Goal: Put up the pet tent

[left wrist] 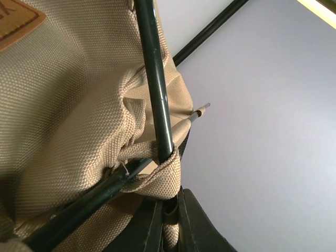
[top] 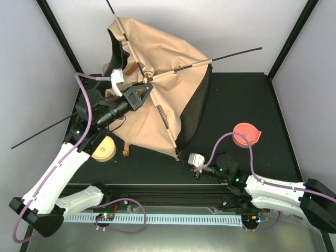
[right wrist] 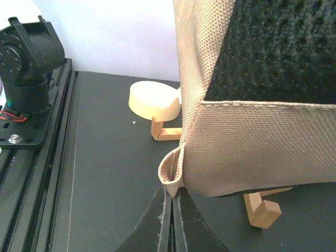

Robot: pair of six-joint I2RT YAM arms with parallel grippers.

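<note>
The black table [top: 252, 100] fills most of the floor of the booth, and the tent [top: 157, 58] takes up its back left part. It is a big tan canvas heap, half raised and leaning, with its black lining [top: 197, 105] showing down the right-hand side. Thin black poles [top: 231, 55] stick out of it in several directions: one up past the back edge, one out to the right, and one long one off to the left beyond the table.

The left gripper [left wrist: 170, 218] is up at the middle of the canvas where the poles cross. Its fingers are closed on a fold of tan webbing that wraps round a pole. A brown leather label [left wrist: 18, 23] sits on the cloth just above.

The right gripper [right wrist: 171, 202] is down low at the tent's near corner. Its fingers are pressed together, with the tips right under a small loop in the hem - I cannot tell whether any cloth is nipped between them.

A red round lid [top: 245, 134] lies well apart on the right of the table. A pale round disc [top: 104, 150] lies near the left arm - and a small wooden block [right wrist: 262, 210] pokes out from under the hem.
</note>
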